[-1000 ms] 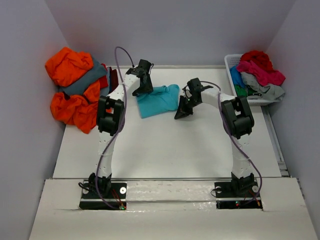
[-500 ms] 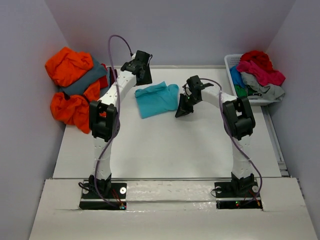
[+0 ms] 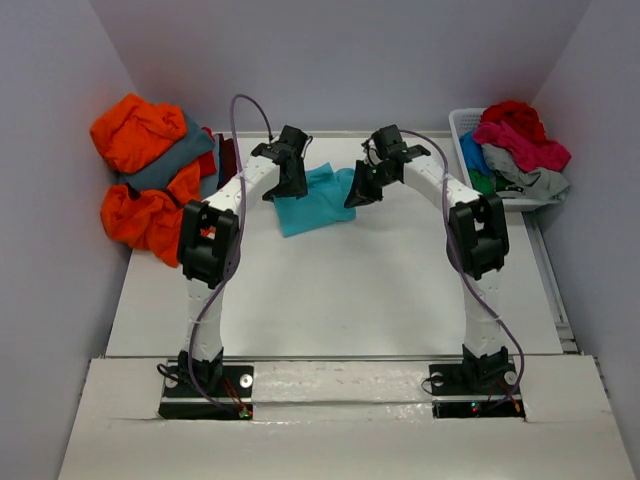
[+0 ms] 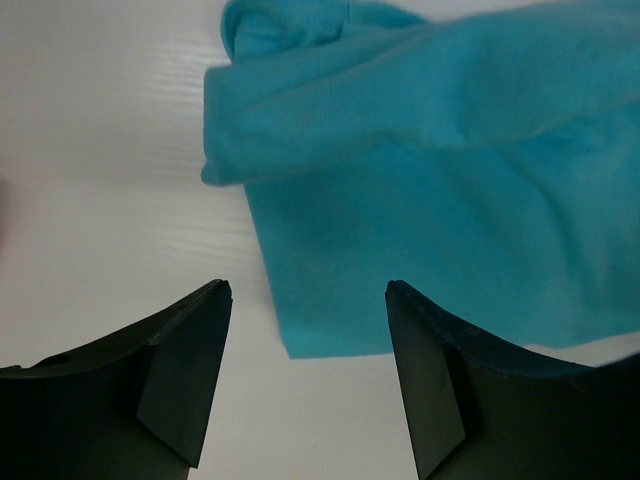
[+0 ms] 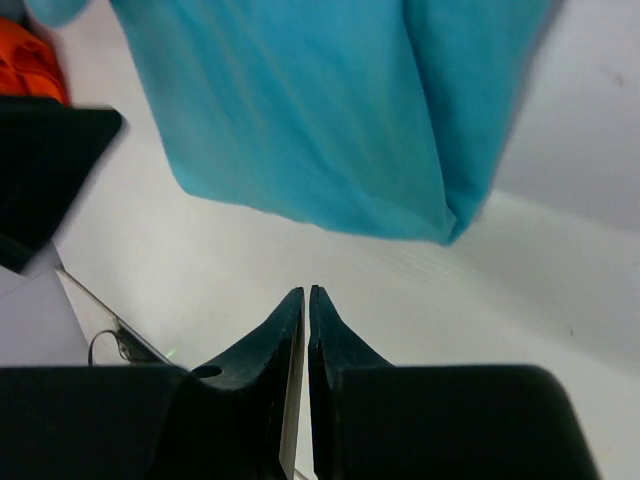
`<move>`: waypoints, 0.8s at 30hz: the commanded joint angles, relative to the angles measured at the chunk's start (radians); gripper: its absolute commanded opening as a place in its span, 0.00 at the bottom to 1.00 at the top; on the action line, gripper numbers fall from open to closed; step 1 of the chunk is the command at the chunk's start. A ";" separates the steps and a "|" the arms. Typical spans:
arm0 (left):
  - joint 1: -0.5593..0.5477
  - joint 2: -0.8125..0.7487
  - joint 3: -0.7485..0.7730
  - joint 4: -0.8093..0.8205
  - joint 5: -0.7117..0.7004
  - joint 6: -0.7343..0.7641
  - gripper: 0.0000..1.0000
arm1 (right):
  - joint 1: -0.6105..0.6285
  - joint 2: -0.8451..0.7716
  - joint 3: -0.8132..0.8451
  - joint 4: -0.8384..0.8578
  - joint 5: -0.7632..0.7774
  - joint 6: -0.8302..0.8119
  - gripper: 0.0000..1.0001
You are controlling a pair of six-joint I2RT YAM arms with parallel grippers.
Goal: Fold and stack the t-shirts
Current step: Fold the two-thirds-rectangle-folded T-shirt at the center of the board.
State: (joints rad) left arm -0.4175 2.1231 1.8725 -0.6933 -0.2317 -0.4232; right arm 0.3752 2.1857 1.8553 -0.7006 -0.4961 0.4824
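A folded turquoise t-shirt [image 3: 315, 200] lies on the white table at the back centre; it also shows in the left wrist view [image 4: 430, 200] and the right wrist view [image 5: 330, 110]. My left gripper [image 3: 287, 190] is at its left edge, open and empty, its tips [image 4: 308, 290] straddling the shirt's near corner. My right gripper [image 3: 354, 195] is at the shirt's right edge, shut on nothing, its tips [image 5: 304, 292] just short of the cloth. Orange t-shirts [image 3: 140, 130] and a slate grey one [image 3: 170, 165] are piled at the left. Red [image 3: 512, 115], pink [image 3: 520, 145] and light grey [image 3: 535, 180] shirts fill the basket.
The white slatted basket [image 3: 462, 125] stands at the back right corner. The purple walls close in on the left, back and right. The table surface [image 3: 330, 290] spreads in front of the shirt.
My left gripper has risen and is over the shirt's left edge. My right gripper has moved back and up to the shirt's right edge.
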 commanded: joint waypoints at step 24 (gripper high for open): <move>-0.033 0.115 0.174 -0.023 0.022 -0.039 0.75 | 0.010 0.298 0.388 -0.019 -0.041 0.016 0.20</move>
State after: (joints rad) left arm -0.4461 2.1509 1.9343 -0.6952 -0.1989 -0.4686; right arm 0.3752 2.4954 2.2169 -0.7338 -0.5003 0.4980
